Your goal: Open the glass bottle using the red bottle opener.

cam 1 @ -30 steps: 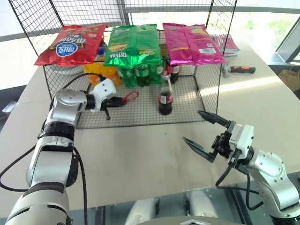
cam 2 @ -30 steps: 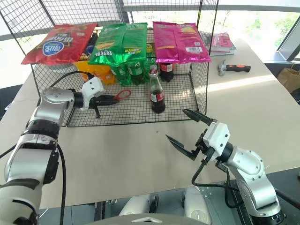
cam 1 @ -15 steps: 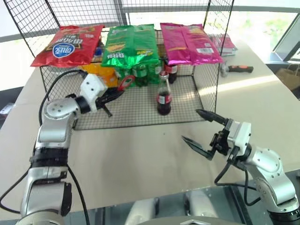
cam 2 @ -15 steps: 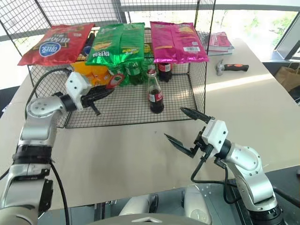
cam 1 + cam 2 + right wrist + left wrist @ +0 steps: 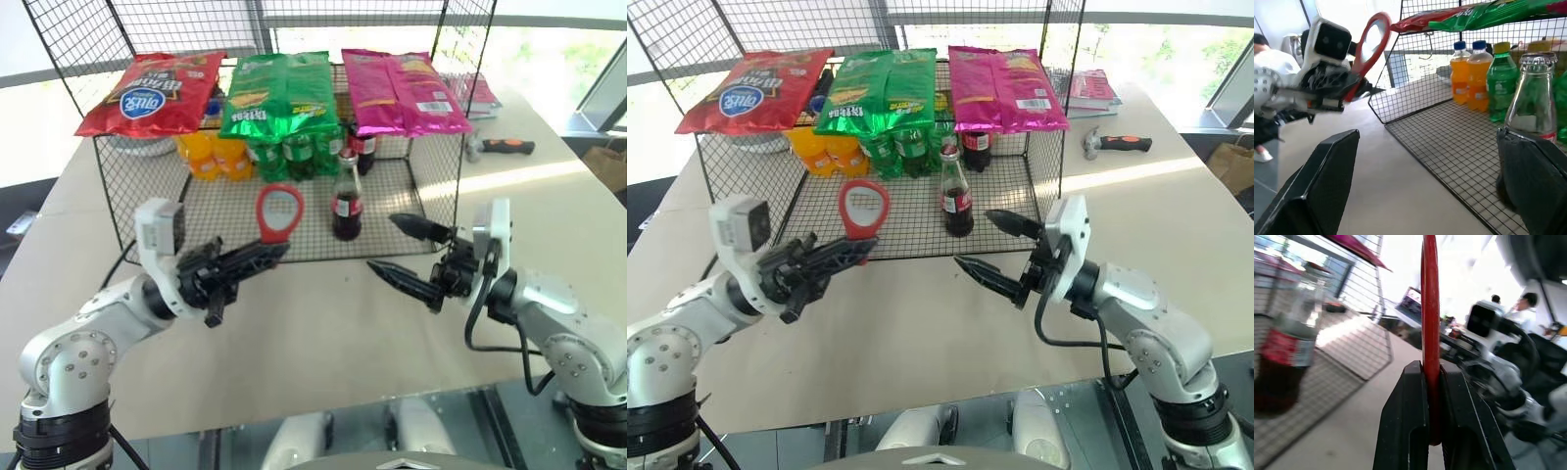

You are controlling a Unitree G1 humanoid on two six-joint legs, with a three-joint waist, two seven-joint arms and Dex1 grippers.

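From the head views, a pale beige tabletop (image 5: 323, 333) carries a black wire rack (image 5: 431, 176), with bright windows behind it. Chip bags in red, green and pink lie on the rack's top; orange and green bottles stand at the back of its lower level. The glass bottle (image 5: 345, 201) stands upright near the rack's front edge, right of centre. A hammer (image 5: 500, 147) and a book lie on the tabletop to the right of the rack. The left end effector (image 5: 266, 254) is clamped on the handle of the red bottle opener (image 5: 278, 212), whose ring head stands up in front of the rack. The right end effector (image 5: 409, 250) hangs with its fingers spread wide and nothing between them, just right of the bottle.

In the left wrist view the opener (image 5: 1430, 323) shows edge-on between the closed fingers; the bottle (image 5: 1284, 352) is blurred and its base is in view. People stand far off, indistinct.

In the right wrist view the bottle (image 5: 1533, 107) is partly covered by one finger (image 5: 1535, 186), its lower half hidden.
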